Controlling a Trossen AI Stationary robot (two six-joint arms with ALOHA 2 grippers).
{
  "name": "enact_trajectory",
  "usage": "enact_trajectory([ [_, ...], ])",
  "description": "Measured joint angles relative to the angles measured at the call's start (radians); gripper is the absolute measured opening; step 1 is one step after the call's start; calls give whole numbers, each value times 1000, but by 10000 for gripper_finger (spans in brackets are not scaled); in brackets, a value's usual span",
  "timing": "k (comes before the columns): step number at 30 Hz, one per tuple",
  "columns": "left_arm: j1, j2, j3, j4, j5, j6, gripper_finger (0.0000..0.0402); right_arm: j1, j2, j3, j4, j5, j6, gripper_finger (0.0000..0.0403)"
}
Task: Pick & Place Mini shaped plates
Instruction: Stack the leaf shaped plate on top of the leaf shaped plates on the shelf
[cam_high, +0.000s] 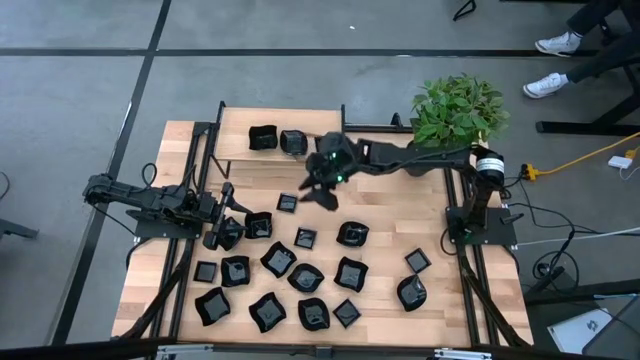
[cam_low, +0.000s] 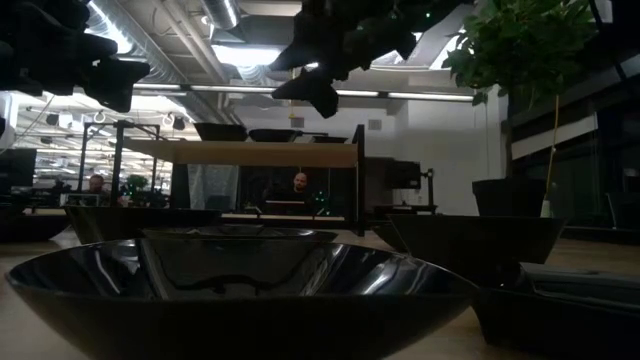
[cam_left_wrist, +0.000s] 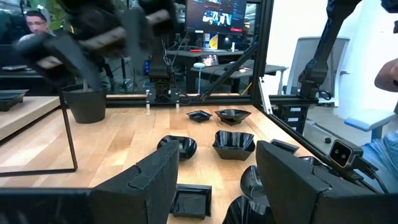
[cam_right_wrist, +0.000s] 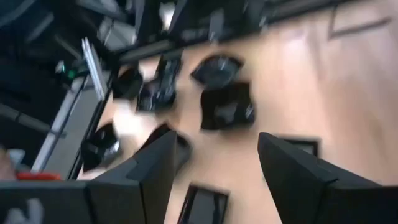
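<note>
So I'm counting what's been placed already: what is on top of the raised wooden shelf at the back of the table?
Three mini shaped plates sit on the shelf. The right gripper, open and empty, and its arm cover the shelf's right end, so more plates could be hidden there.

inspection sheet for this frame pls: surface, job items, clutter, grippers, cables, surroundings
Surface: wooden table, black frame around it.
Job's things: many mini shaped plates scattered over the near half; three more on the raised shelf at the back.
Clutter: potted plant at the back right corner.
Grippers: right gripper open, empty, above the table centre; left gripper open, empty, at the left edge.
Cables: yellow cable on the floor, right.
Surroundings: a person's shoes on the floor behind the table; monitor in the room behind.
</note>
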Motion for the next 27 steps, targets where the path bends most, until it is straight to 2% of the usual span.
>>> enact_trajectory([
  [6, 0, 0, 0, 0, 0, 0, 207, 115, 0, 0, -180, 175, -47, 225],
  [15, 0, 0, 0, 0, 0, 0, 208, 263, 0, 0, -438, 256, -121, 225],
  [19, 0, 0, 0, 0, 0, 0, 208, 316, 0, 0, -478, 298, -126, 225],
  [27, 0, 0, 0, 0, 0, 0, 207, 420, 0, 0, -527, 447, -128, 225],
])
